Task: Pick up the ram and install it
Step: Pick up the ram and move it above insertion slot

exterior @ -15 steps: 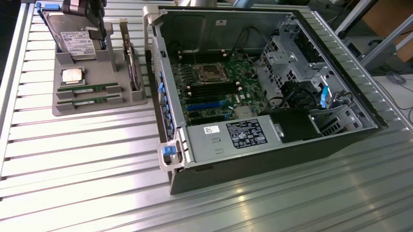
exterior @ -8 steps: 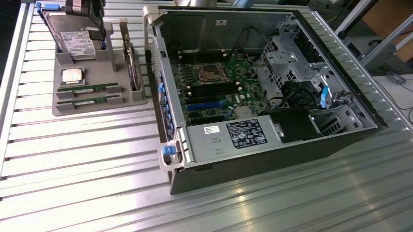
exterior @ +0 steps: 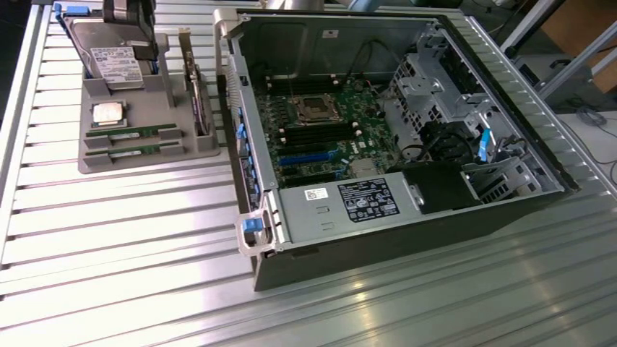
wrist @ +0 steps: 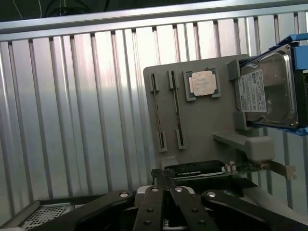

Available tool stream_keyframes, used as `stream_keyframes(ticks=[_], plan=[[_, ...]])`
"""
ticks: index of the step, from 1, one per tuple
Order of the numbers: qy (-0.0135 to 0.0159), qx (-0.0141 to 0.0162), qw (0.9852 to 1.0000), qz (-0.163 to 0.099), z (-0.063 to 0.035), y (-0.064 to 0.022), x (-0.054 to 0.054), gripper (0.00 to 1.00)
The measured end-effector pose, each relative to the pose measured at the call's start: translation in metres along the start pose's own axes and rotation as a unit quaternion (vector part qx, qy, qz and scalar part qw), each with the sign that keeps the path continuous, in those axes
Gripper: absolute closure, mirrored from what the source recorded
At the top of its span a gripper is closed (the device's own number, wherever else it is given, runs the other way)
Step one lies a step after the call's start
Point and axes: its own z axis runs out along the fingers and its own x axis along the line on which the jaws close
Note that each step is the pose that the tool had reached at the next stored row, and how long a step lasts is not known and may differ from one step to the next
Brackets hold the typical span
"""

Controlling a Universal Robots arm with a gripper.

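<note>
Two ram sticks [exterior: 130, 131] [exterior: 135, 150] lie in slots of a grey tray [exterior: 97, 163], green with small white labels. In the wrist view they stand edge-on as thin strips [wrist: 154, 84] [wrist: 174, 106] in that tray [wrist: 202, 125]. My gripper [wrist: 162, 186] is shut with nothing between its black fingers [wrist: 149, 207], and it is well away from the sticks. The exterior view has its dark body [exterior: 132, 22] at the top edge, above the tray's far end. The open computer case [exterior: 260, 267] holds the green motherboard [exterior: 323, 134] with black memory slots [exterior: 313, 130].
The tray also carries a silver hard drive [exterior: 115, 61] [wrist: 267, 91], a square processor chip [exterior: 107, 113] [wrist: 203, 83] and an upright card [exterior: 198, 101] [wrist: 202, 169]. All stand on a ribbed metal table [exterior: 126, 238]. A drive cage [exterior: 429, 79] and power supply [exterior: 337, 206] fill the case.
</note>
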Motion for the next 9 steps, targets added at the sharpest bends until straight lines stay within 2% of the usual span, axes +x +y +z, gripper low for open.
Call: stream_keyframes(ticks=[5, 9], plan=[[0.0011, -0.0002, 0.9998, -0.022, 0.0, 0.0, 0.0, 0.89], [0.0021, -0.0005, 0.999, -0.045, 0.0001, 0.0, 0.0, 0.89]])
